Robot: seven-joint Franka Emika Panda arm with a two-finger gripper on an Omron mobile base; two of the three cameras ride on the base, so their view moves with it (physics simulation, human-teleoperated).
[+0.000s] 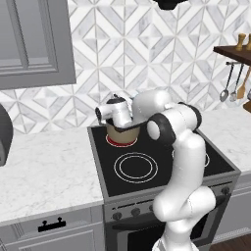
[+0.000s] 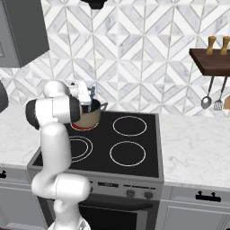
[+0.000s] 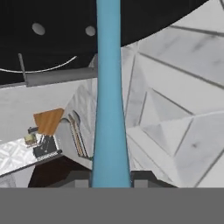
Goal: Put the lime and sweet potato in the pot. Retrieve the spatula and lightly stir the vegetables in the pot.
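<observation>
— Tool state?

— Pressed together on the spatula, pinching the blue handle low in the hand view, fingertips dark on either side of it at the bottom edge.

— And the pot?

— Centre-left of the right base view, on the rear burner of the stove, just under the hand. In the left base view, tan wall visible in the middle of the frame, over a red glowing ring.

— Lime, sweet potato?

— Hard to say; pot interior hidden by the hand in both base views, possibly already inside.

— Handling of the spatula?

— Probably light and stiff, smooth handle, so likely to twist or slide in a narrow pinch. Best held along the straight blue shaft, where gripped now, rather than the flared end.

— Pot itself?

— Likely heavy enough to sit steady under a gentle stir, yet worth avoiding a push on the rim or the grey side handle.

— Anything nearby?

— Hanging utensils under a wooden shelf, upper right, well apart.
</observation>
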